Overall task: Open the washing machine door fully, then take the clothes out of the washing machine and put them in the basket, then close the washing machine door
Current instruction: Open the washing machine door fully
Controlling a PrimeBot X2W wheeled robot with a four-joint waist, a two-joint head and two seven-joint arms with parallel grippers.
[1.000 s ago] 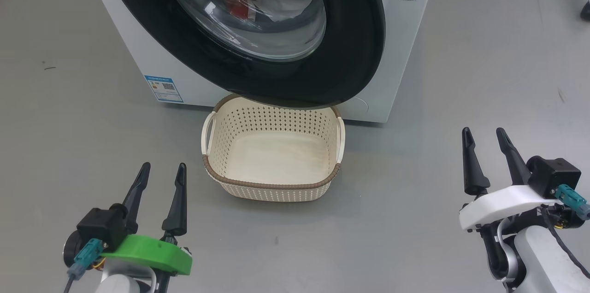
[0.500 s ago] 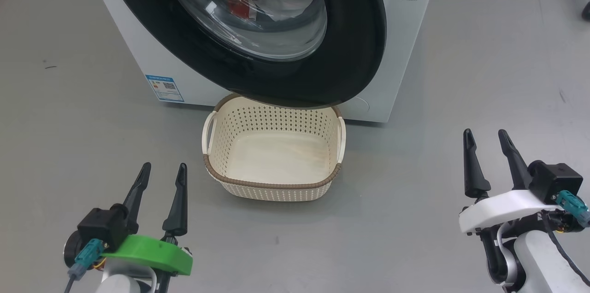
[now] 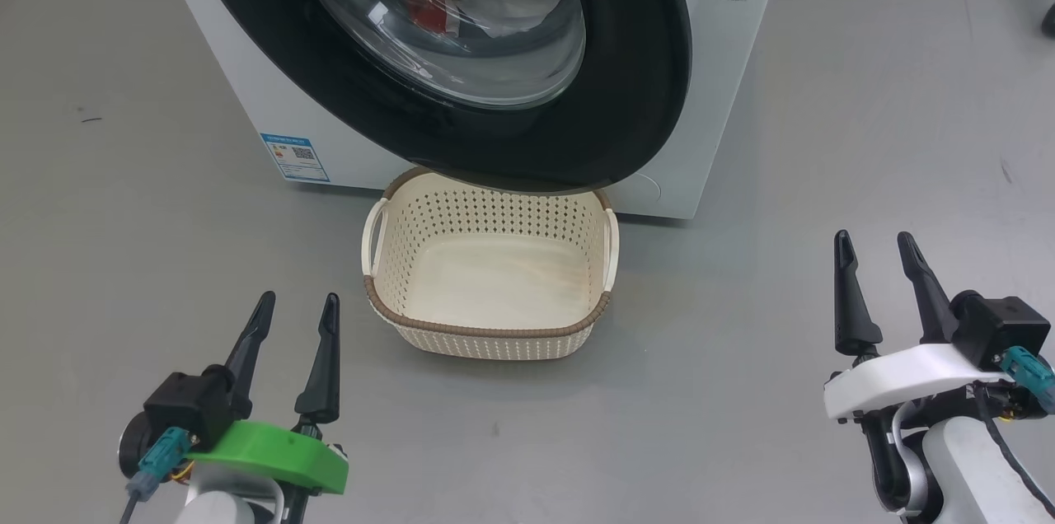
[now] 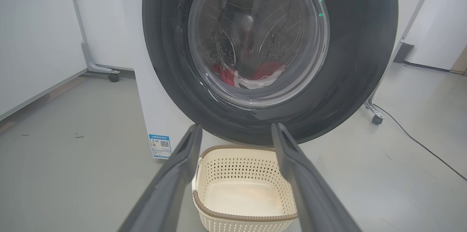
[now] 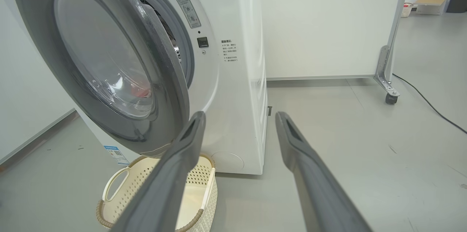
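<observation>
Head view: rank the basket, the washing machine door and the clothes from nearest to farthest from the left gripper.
From the left gripper:
1. basket, on the floor to its right.
2. washing machine door, ahead, over the basket's far rim.
3. clothes, behind the door's glass.

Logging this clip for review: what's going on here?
Nothing is being handled. The round black-framed glass door of the white front-loading washing machine stands ajar, red and white clothes inside. The cream perforated plastic basket sits empty on the floor below it. The left gripper and right gripper are open, touching nothing.
</observation>
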